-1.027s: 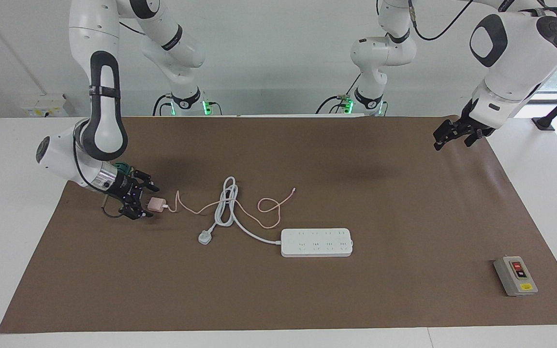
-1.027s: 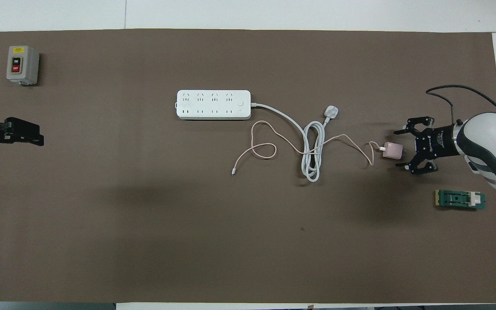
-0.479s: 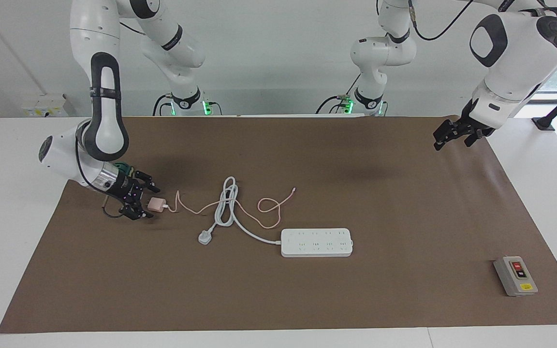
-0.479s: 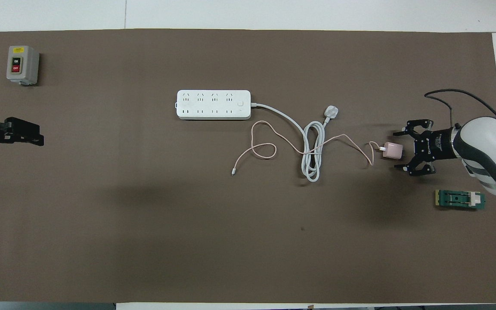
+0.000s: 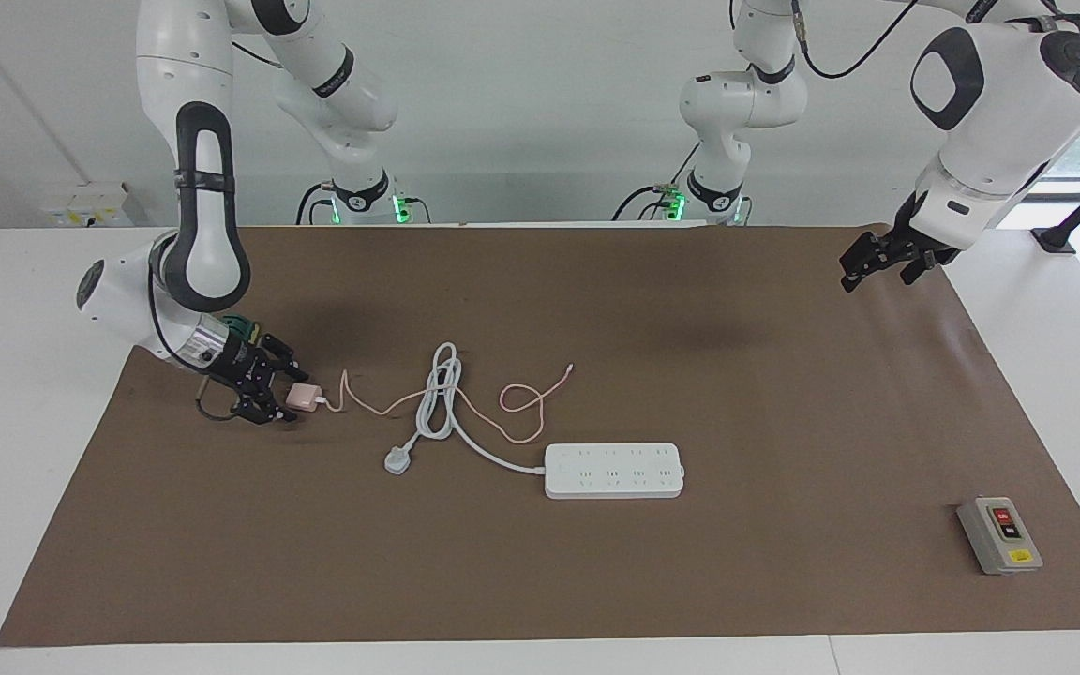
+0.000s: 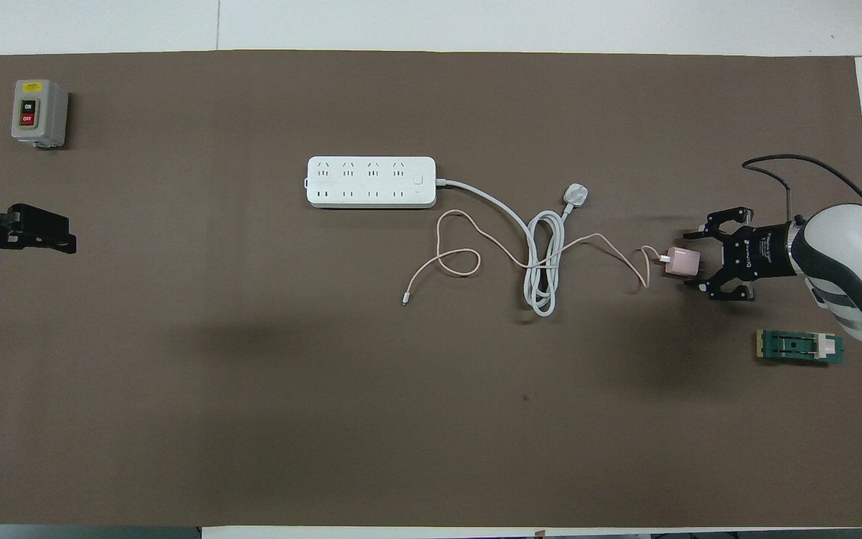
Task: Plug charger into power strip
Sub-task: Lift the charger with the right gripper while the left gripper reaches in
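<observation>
The right tool [image 6: 691, 257] brackets the charger [image 6: 681, 263] at the overhead view's right edge (fingers apart, contact unclear). The left tool [image 6: 64, 233], cut off at left, waits open over the brown-covered table [image 6: 251, 389].

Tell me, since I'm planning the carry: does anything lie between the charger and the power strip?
Yes. The strip's own coiled cord and grey-white plug lie on the mat between the charger, flanked by the right gripper's fingers, and the power strip; the pink cable crosses that coil.
</observation>
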